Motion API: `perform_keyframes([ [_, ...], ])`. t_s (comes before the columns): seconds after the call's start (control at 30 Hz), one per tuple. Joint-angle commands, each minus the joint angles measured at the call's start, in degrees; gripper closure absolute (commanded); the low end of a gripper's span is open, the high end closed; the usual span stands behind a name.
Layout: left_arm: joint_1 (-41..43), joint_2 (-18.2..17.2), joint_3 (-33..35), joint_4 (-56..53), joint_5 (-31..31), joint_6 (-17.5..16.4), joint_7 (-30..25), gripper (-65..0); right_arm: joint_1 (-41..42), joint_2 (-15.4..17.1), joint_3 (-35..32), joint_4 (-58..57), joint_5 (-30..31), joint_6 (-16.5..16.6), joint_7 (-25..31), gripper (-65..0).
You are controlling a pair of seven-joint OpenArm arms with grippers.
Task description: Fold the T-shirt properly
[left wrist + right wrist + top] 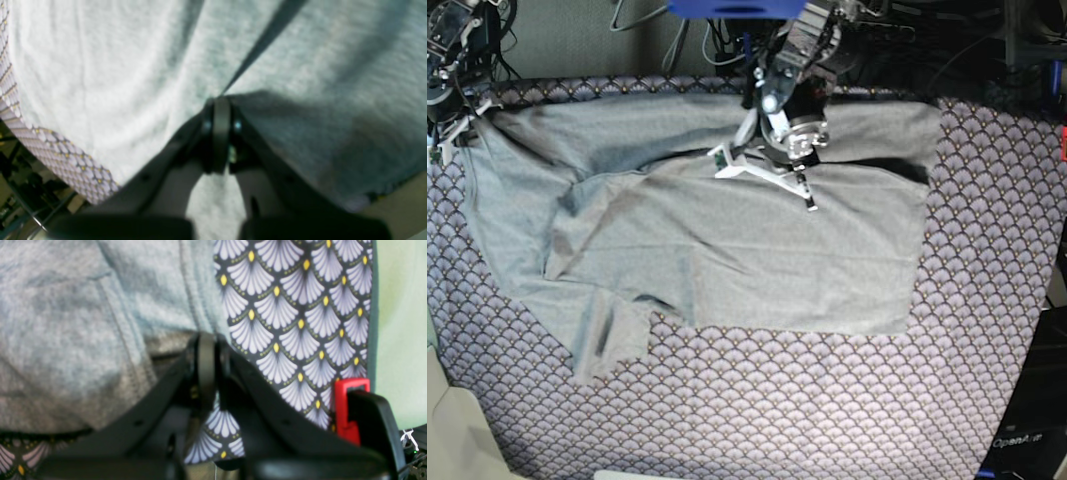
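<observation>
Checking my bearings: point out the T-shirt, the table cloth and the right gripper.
T-shirt (757, 260): base view, flat middle panel.
Table cloth (293, 316): right wrist view, bare patterned area.
Right gripper (208, 340): right wrist view, closed tips at the shirt hem.

Matt knit T-shirt (727, 240), seemingly woven table cloth (987, 300)

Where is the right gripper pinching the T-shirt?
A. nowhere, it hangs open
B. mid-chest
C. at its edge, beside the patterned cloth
C: in the right wrist view the right gripper is shut on the T-shirt at its stitched edge, right beside the bare table cloth.
</observation>
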Motion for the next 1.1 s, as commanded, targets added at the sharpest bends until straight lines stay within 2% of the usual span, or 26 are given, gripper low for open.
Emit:
perform_keyframes([
  [0.0, -0.66, 0.57, 0.2, -0.17, 0.24, 0.27, -0.28, 0.0, -0.71, 0.41, 0.09, -0.5, -2.67, -0.23, -3.85, 0.0],
  [0.33, -0.92, 0.22, 0.03, -2.28, 0.24, 0.27, -0.8, 0.0, -0.62, 0.41, 0.09, -0.5, -2.67, -0.23, -3.85, 0.0],
  [0.47, -3.47, 2.67, -5.77, 1.42, -0.55, 0.27, -0.98, 0.0, -0.62, 0.41, 0.09, -0.5, -2.67, -0.23, -3.85, 0.0],
  [0.6, -7.07, 2.67, -12.1, 7.57, -6.62, 0.27, -0.8, 0.0, -0.71, 0.41, 0.09, -0.59, -2.58, -0.23, -3.85, 0.0],
  [0.73, -8.04, 2.67, -14.48, 14.6, -12.69, 0.27, 0.69, 0.0, -0.71, 0.32, 0.09, -0.59, -2.58, -0.23, -3.85, 0.0],
  [0.83, -7.95, 2.67, -11.93, 15.57, -12.69, 0.27, 6.23, 0.0, -0.71, 0.32, 0.09, -0.59, -2.58, -0.23, -3.85, 0.0],
  [0.97, -6.9, -4.79, -0.76, 15.31, -13.21, 0.27, 12.21, 0.0, -0.62, 0.32, 0.0, -0.59, -2.58, -0.23, -3.85, 0.0],
  [1.07, -5.14, -6.64, 4.25, 15.39, -12.77, 0.27, 12.74, 0.0, -0.62, 0.32, 0.0, -0.68, -2.58, -0.23, -3.85, 0.0],
])
